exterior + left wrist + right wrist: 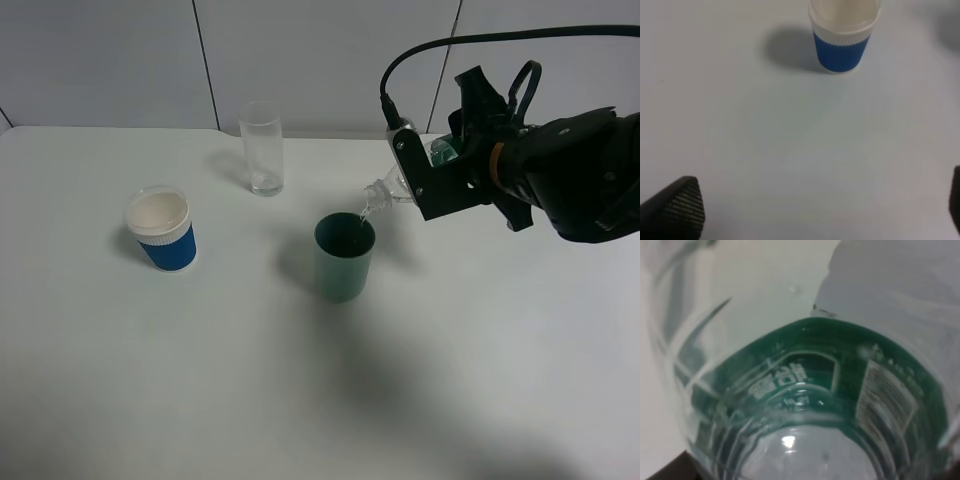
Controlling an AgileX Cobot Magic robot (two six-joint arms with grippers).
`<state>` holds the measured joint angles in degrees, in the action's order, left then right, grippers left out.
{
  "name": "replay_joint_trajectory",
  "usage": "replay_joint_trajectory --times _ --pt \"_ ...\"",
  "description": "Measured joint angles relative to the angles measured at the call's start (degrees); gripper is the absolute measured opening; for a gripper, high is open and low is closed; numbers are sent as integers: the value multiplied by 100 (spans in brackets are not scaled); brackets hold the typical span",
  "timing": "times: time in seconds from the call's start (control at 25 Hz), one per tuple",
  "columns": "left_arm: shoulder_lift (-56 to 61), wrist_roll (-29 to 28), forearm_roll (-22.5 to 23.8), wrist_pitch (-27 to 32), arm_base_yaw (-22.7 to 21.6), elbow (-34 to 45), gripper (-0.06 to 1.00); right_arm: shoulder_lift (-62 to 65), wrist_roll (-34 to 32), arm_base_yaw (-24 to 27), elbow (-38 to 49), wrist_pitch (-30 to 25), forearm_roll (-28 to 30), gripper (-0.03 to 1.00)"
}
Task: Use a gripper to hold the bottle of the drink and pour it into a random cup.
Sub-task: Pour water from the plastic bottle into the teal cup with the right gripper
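One white table (200, 380) carries everything, and the green cup (344, 262) near its middle serves as the marker for the rest.

The black right arm reaches in from the right of the green cup and above it, with a black cable (430, 45) looping over it. Its right gripper (440, 170) is clamped around the bottle (383, 195), jaws pressed against the body. The left gripper (815, 210) shows only in its own wrist view: two dark fingertips (677, 210) stand far apart over bare tabletop with nothing between them, well away from the green cup.

A tall clear glass (262, 148) stands upright behind the green cup and to its left, well apart from it. The green cup itself is upright, with a plain rim and a dark inside. A blue paper cup (162, 232) with a white rim sits well to the left of the green cup; the left wrist view shows it too (842, 42).

The bottle is off the table, tipped steeply, its open mouth pointing down just above the far right edge of the green cup's rim. A thin clear thread seems to run from the mouth into the cup. Up close, the bottle (805, 390) fills the right wrist view, its green label bearing white print.
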<state>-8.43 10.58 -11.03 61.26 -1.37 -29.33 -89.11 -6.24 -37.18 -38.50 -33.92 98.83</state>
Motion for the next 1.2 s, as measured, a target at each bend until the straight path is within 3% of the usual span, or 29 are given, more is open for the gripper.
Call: replay_joint_trajectory --times 1.2 --pt "0 0 0 0 0 0 99 0 0 0 0 0 15 54"
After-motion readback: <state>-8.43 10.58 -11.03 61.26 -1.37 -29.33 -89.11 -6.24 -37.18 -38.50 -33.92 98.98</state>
